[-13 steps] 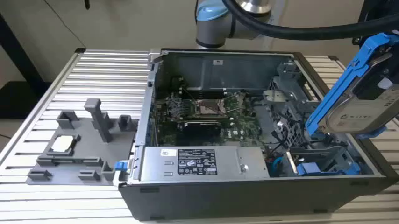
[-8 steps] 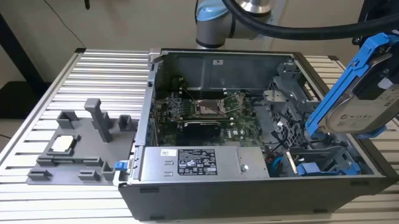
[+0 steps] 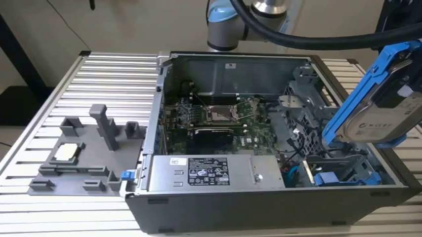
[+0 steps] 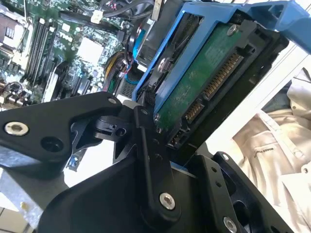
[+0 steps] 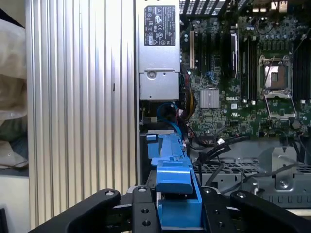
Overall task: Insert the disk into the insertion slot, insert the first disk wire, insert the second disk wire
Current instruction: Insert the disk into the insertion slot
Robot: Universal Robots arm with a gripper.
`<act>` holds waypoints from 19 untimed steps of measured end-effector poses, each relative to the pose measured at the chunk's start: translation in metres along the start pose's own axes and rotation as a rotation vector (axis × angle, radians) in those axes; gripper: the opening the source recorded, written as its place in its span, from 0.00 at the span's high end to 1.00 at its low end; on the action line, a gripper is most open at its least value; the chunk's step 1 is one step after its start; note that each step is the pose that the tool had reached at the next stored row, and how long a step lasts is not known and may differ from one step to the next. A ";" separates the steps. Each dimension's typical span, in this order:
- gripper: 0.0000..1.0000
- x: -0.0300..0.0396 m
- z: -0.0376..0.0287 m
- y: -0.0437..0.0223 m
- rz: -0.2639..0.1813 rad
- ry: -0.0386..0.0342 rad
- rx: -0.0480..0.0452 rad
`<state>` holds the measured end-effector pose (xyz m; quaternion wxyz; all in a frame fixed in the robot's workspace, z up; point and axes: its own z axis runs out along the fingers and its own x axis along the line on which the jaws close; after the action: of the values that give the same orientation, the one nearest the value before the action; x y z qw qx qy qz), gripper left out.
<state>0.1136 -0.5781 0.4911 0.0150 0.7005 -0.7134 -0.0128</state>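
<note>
Surface: ribbed aluminium table (image 3: 99, 74), with an open computer case (image 3: 197, 207) lying on its side and a grey fixture tray (image 3: 72, 163) at the exterior view's left. Inside the case are the motherboard (image 3: 218, 128), with the power-supply box (image 3: 204, 173) along the near wall. The disk (image 3: 386, 111) is off the table and in the air at the exterior view's right, above the near right corner of the case. The gripper (image 5: 178, 209) is pinching it: in the first wrist view the black fingers (image 5: 143, 213) press on both sides of the blue carrier frame. In the second wrist view the disk's green board side and its connector edge are exposed, with no wire plugged in. The insertion slot (image 3: 337, 168) is the grey cage bay with blue parts in that same corner, and it is unoccupied. Key relation: in the exterior view the slot lies below the disk's lower end, slightly toward the exterior view's left, and the two are apart. The disk's long axis is steeply tilted, rising from that lower end toward the exterior view's upper right. Judgement: the axis does not look lined up with the bay opening. First step in hand, disk not yet seated, both wire steps open. A blue cable (image 5: 167, 114) lies loose beside the power-supply box.
</note>
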 end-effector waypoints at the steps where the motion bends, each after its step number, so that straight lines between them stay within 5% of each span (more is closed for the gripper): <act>1: 0.67 0.0001 0.0007 0.0000 0.000 0.0000 0.0000; 19: 0.67 0.0063 0.0183 -0.0011 0.000 -0.0001 0.0019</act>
<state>0.1139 -0.5845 0.4728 0.0143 0.7005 -0.7134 -0.0122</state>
